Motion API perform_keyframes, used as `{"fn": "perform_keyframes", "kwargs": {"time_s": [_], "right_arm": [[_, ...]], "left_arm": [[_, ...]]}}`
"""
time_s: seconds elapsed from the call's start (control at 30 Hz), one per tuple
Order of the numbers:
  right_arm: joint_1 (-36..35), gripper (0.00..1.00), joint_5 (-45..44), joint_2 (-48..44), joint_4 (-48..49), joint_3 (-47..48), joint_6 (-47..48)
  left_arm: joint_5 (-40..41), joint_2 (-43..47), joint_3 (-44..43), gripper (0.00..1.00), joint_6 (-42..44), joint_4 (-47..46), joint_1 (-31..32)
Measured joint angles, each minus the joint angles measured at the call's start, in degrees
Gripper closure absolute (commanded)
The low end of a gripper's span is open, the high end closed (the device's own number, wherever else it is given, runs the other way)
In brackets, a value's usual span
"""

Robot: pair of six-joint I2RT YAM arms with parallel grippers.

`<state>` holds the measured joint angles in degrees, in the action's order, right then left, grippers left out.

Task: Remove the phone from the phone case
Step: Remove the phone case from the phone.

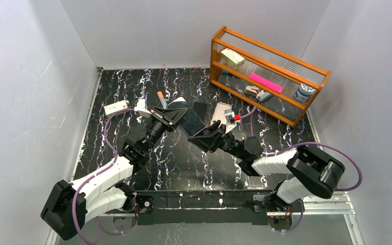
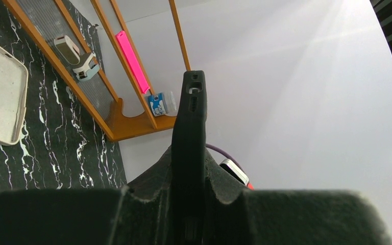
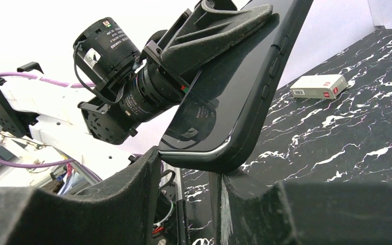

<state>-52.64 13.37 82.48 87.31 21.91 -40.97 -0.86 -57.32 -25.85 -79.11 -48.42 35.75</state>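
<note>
**A:** Where was the phone (image 1: 191,122)?

**B:** It was off the table near the middle, tilted, with one arm at each end. There was one phone, sitting in one black case (image 2: 194,127). The screen was dark and the case rim ran all round it.

**A:** And the two grippers?

**B:** The left gripper (image 2: 191,173) was clamped on the upper part, with one finger flat on the screen and the other behind the case. The right gripper (image 3: 189,168) had its jaws narrow, and the phone's lower corner was wedged between them. Both fingers looked to be against it.

**A:** What was around it on the table?

**B:** Just behind the phone lay one dark flat slab (image 1: 200,108). I couldn't tell if it was a phone or a case. Just beside that lay one beige case (image 1: 220,113), empty, with its hollow side up. Off to the left were one white box (image 1: 116,107) and one small stick with an orange-red end (image 1: 161,97), the stick nearer the phone.

**A:** And further back?

**B:** One wooden rack (image 1: 219,51) stood at the far right corner. I counted at least five things on it: a beige block (image 1: 232,57) up top, and lower down a pink bar (image 1: 265,81), two small pieces side by side and a blue-and-white tub (image 1: 303,93). The black marbled tabletop (image 1: 184,163) lay under all of it.
</note>
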Motion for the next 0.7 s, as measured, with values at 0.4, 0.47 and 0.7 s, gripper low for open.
{"fn": "perform_keyframes", "kwargs": {"time_s": [0.4,0.47,0.7], "right_arm": [[-1.2,0.89,-4.9,0.5,1.4,0.0,3.8],[-1.4,0.91,-5.6,0.5,1.5,0.0,5.0],[-1.4,0.97,-6.4,0.5,1.7,-0.3,6.5]], "left_arm": [[2.7,0.0,0.0,1.00,-1.7,0.1,0.0],[3.1,0.0,0.0,1.00,-2.0,0.2,0.0],[3.6,0.0,0.0,1.00,-2.6,0.9,0.0]]}}
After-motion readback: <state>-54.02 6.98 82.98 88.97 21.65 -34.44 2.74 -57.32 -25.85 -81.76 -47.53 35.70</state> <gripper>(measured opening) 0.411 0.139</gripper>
